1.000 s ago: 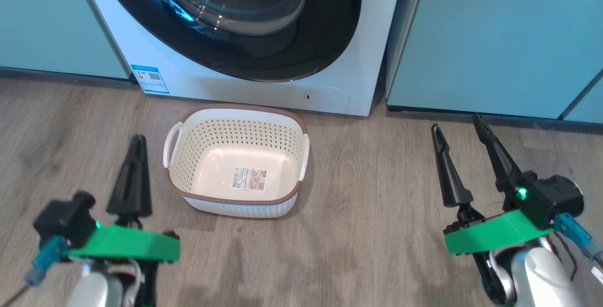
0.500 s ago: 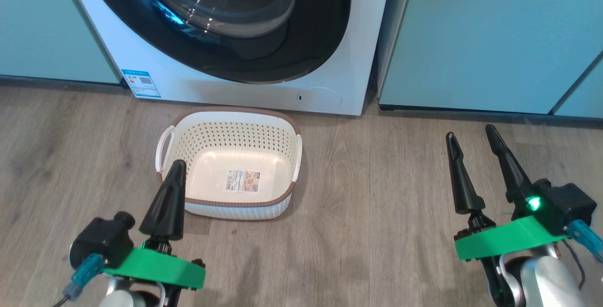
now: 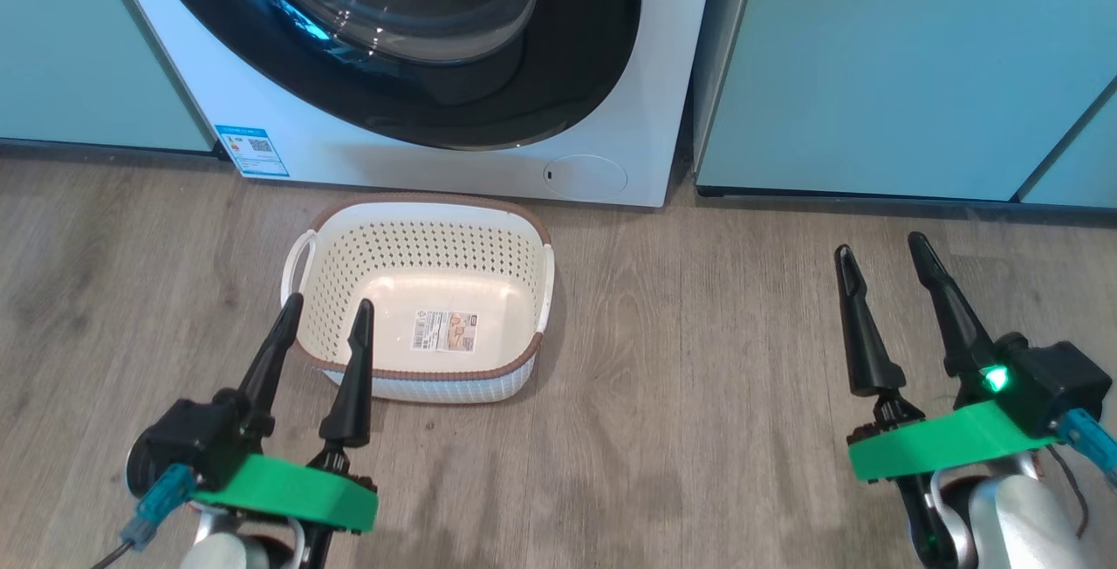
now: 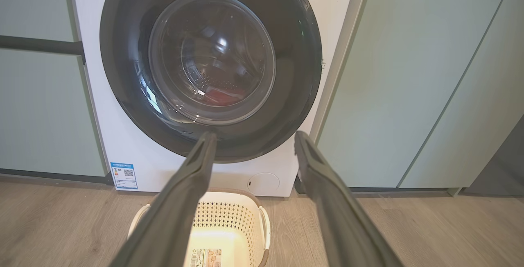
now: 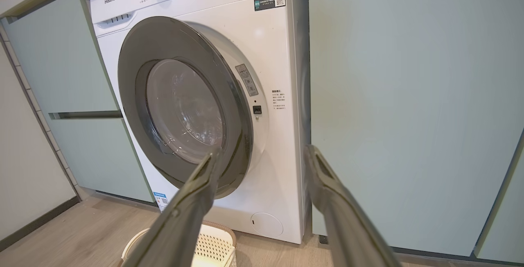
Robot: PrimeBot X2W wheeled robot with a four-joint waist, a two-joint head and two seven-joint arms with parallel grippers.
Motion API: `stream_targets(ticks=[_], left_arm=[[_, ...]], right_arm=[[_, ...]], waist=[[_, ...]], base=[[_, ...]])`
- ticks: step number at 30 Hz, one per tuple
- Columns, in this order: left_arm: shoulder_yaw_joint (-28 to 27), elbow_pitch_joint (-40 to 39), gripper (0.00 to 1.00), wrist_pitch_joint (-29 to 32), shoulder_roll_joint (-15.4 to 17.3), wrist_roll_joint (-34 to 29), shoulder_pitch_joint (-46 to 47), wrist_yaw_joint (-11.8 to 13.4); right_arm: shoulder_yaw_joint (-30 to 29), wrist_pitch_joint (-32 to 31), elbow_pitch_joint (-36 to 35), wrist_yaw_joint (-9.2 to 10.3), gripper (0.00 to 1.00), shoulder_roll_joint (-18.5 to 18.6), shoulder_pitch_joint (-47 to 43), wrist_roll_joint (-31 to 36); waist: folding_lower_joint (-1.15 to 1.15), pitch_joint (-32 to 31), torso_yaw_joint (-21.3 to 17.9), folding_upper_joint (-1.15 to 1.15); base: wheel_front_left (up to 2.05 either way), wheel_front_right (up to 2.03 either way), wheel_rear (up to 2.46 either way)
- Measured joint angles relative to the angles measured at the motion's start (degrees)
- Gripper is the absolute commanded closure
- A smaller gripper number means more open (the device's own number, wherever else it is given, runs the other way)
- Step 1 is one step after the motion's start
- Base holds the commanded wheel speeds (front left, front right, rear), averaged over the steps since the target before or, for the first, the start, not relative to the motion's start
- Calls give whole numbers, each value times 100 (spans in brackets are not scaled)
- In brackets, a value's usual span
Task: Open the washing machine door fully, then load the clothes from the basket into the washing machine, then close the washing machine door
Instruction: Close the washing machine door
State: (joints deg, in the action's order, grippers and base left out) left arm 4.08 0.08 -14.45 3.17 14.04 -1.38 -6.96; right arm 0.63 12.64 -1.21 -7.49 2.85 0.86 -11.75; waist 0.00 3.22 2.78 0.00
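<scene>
Clothes (image 4: pixel 219 96): a red patch lying low in the drum, seen through the door glass.
Washing machine door (image 4: pixel 286 107): swung across the opening, black rim around the domed glass. In the right wrist view its right edge seems to stand a little off the front, beside a small latch slot.
Washing machine (image 3: pixel 366 154): white, between pale teal cabinets (image 3: pixel 873 71); blue label sticker (image 3: pixel 251 150) low at its left, round flap (image 3: pixel 585 176) low at its right.
Basket (image 3: pixel 419 199): on the wooden floor (image 3: pixel 698 333) just in front of the machine, upright, a label on its bottom.
Left pincer (image 3: pixel 331 300): fingers spread apart, gripping nothing; its tips lie over the basket's near left corner in the head view.
Right pincer (image 3: pixel 880 243): fingers spread apart, gripping nothing; above the floor well to the basket's right, near the cabinet base.
</scene>
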Motion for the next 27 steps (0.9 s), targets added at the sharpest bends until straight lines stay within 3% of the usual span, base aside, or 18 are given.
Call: stream_targets(ticks=[27], left_arm=[[66, 0, 0, 0, -21, -53, 2, -44]], right_arm=[[74, 4, 13, 0, 0, 0, 2, 10]], waist=[[0, 94, 9, 0]], base=[[0, 0, 0]])
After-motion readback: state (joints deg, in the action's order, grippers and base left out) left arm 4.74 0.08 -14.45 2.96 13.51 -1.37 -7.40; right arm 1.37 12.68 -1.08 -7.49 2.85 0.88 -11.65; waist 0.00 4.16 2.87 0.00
